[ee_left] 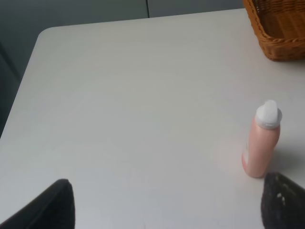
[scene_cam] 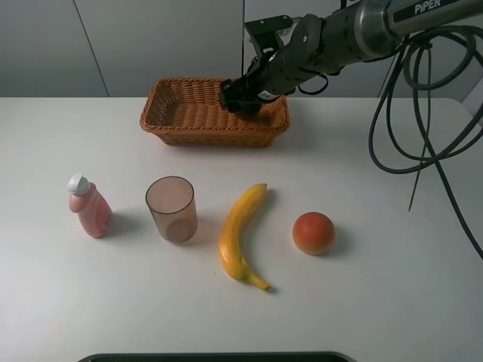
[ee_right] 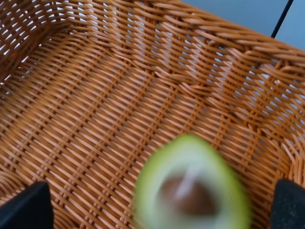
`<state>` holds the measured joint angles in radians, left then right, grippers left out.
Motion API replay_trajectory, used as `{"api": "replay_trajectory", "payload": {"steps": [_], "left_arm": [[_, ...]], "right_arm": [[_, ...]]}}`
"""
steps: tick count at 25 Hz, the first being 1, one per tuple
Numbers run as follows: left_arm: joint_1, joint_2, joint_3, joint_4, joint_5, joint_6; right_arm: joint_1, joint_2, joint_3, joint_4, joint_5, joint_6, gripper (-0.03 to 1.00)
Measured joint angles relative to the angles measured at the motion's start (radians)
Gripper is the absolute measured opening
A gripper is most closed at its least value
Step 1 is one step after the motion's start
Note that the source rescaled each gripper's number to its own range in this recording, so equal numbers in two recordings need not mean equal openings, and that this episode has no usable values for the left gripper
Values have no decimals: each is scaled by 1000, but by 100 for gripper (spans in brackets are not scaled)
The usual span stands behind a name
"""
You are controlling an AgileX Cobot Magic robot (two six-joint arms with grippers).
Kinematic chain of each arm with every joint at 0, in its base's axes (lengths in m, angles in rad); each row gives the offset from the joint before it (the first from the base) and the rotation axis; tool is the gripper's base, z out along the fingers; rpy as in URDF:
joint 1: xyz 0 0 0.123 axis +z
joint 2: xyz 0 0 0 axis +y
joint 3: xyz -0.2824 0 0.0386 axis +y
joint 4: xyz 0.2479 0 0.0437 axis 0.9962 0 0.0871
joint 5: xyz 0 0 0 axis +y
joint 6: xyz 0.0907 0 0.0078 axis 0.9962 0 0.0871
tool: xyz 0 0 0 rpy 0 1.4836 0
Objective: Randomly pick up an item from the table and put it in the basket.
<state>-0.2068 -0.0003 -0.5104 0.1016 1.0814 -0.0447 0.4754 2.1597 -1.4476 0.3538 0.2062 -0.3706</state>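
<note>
The halved avocado (ee_right: 190,186), with pale green flesh and a brown pit, shows blurred in the right wrist view over the floor of the brown wicker basket (ee_right: 119,95). My right gripper (ee_right: 157,205) is open, its fingers standing well clear of the avocado on both sides. In the high view the right gripper (scene_cam: 245,98) hangs inside the right end of the basket (scene_cam: 177,137) at the back of the white table (scene_cam: 377,302); there I cannot tell the avocado from the dark fingers. My left gripper (ee_left: 164,205) is open and empty above bare tabletop.
In a row at the table's front stand a pink bottle (scene_cam: 89,207) (ee_left: 261,143), a translucent brown cup (scene_cam: 172,209), a yellow banana (scene_cam: 241,234) and an orange-red fruit (scene_cam: 313,233). Black cables (scene_cam: 423,113) hang at the right. A basket corner (ee_left: 279,33) shows in the left wrist view.
</note>
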Motion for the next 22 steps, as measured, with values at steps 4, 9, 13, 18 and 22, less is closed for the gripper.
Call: {"api": "replay_trajectory", "payload": {"steps": [4,9,13,18,22], "left_arm": [[0,0,0,0,0,0],[0,0,0,0,0,0],[0,0,0,0,0,0],[0,0,0,0,0,0],[0,0,0,0,0,0]], "right_arm": [[0,-10,0,0,-5,-21,99],[0,-119,0,-7,69,-64,99],[-10,-294,0,-62,225,-66,99],[-70,-528,0,-159,531,-60,99],[-135,-701,0,-244,756,-27,99]]}}
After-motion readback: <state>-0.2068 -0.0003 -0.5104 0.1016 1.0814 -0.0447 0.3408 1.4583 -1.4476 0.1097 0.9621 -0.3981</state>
